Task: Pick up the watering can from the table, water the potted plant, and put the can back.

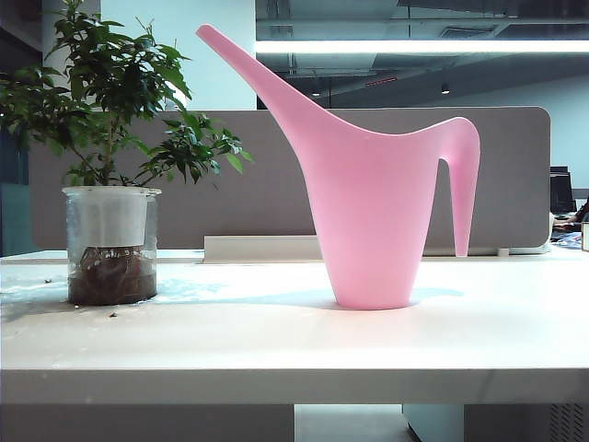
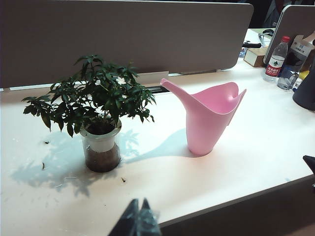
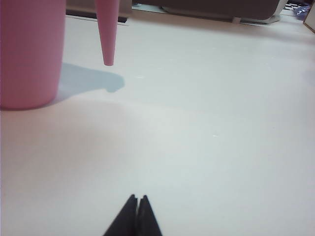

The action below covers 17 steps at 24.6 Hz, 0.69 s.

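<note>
The can (image 1: 373, 198) stands upright on the table (image 1: 276, 341), right of the plant (image 1: 110, 175), with its spout toward the plant. The left gripper (image 2: 139, 216) hangs over the near edge with fingers pressed together, empty. The right gripper (image 3: 136, 216) is low over the table, near the can's handle, also pressed together and empty.

Left hand (image 2: 139, 219) closed, empty, above table (image 2: 236, 167) edge; watering can (image 2: 209, 120) beside potted plant (image 2: 98, 115).

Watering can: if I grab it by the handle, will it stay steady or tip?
The watering can looks like stiff, smooth plastic, so probably slippery. Its base is narrower than its top, and the long spout sits opposite the handle, so it may tip spout-down when lifted. Both grippers, left and right, are shut, away from it.
</note>
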### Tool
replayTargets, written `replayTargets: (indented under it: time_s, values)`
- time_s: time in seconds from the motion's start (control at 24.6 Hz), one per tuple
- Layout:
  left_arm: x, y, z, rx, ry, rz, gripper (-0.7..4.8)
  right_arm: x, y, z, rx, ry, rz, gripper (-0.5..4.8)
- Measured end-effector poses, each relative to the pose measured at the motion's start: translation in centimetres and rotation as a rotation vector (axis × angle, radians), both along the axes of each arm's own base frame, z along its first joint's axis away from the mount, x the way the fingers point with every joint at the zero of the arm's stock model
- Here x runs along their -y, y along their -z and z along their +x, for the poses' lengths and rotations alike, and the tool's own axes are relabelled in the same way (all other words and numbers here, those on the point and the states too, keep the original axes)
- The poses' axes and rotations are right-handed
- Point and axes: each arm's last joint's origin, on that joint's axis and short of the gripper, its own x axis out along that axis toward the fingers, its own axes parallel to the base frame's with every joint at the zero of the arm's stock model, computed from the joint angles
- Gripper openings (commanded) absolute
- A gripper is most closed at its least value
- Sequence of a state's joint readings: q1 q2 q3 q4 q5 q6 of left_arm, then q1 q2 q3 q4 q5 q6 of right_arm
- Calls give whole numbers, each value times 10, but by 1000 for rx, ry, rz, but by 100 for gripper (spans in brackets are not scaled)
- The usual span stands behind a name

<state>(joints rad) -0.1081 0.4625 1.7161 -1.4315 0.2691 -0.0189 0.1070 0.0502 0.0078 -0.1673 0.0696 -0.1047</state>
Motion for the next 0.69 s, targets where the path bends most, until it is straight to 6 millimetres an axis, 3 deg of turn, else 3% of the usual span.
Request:
replayTargets:
  time_s: [0.24,0.41,0.57,0.61,0.69]
  values:
    - [0,1,1,-6,0,1,-5,0,0,0,-1,1,4,22]
    - [3,11,25,-71,-1,8,-5,0,0,0,-5,1,3,22]
    - [9,35,81,-107,-9,68,-5,0,0,0,-5,1,3,22]
    - [12,54,112,-100,-13,146,-5,0,0,0,-5,1,3,22]
    - [12,85,151,-58,-30,228,-5,0,1,0,-5,1,3,22]
